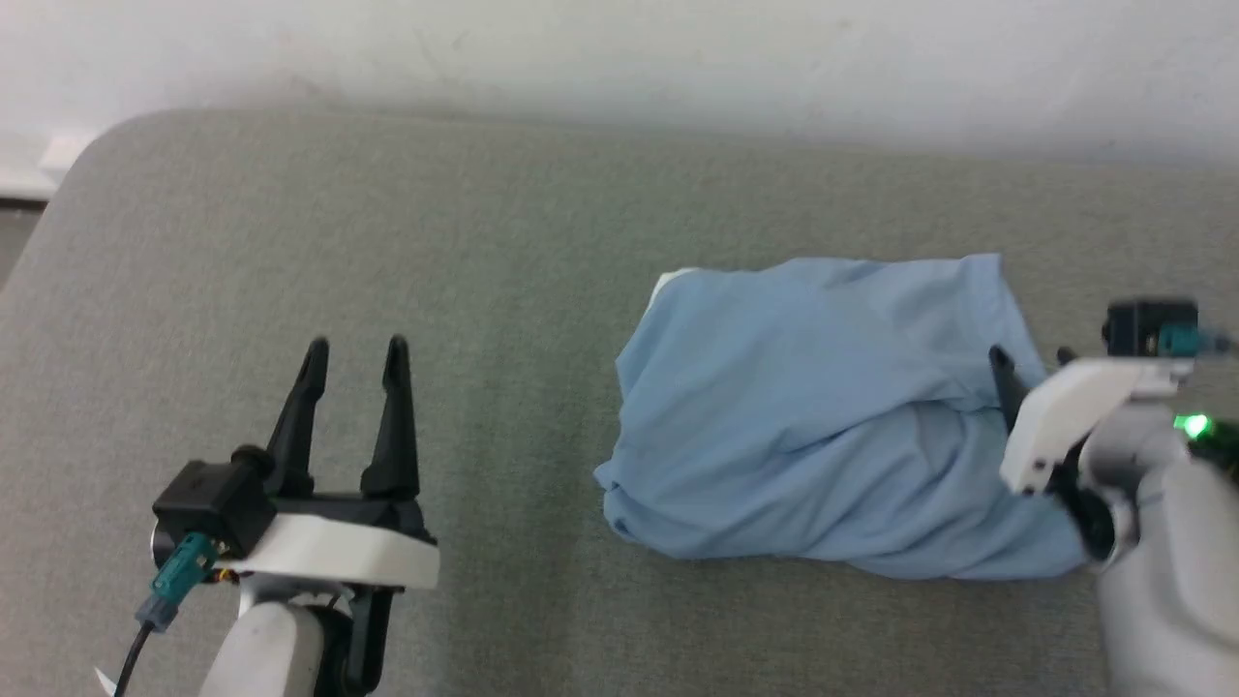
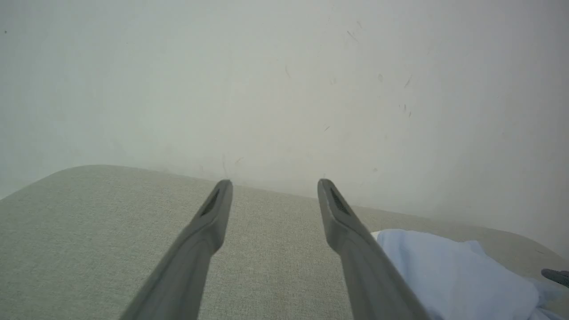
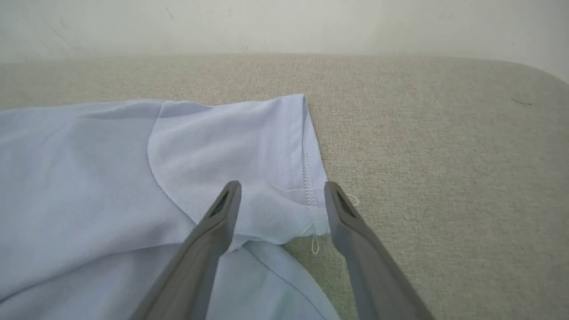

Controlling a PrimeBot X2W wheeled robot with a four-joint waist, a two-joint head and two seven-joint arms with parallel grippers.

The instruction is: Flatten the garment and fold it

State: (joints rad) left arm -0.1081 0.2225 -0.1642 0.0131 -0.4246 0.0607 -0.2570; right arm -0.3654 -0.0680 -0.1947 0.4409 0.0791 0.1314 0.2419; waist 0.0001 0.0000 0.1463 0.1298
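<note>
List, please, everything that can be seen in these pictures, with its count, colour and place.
garment: one, light blue, crumpled on the right part of the padded surface
padded surface: one, grey, under the garment
wall: one, white, behind the padded surface
left gripper: one, dark fingers, open, over bare surface to the left of the garment
right gripper: one, dark fingers, open, at the garment's stitched sleeve hem

Your left tool (image 1: 357, 344) has two long black tapered fingers (image 1: 392, 426) on a white housing (image 1: 339, 560). Beside that housing sits a black camera block (image 1: 208, 499) with a teal plug (image 1: 182, 569) and dark cable (image 1: 135, 658); below it is a pale grey forearm (image 1: 271, 649). Your right tool (image 1: 1031, 356) looks alike, plus a green light (image 1: 1195, 426).
</note>
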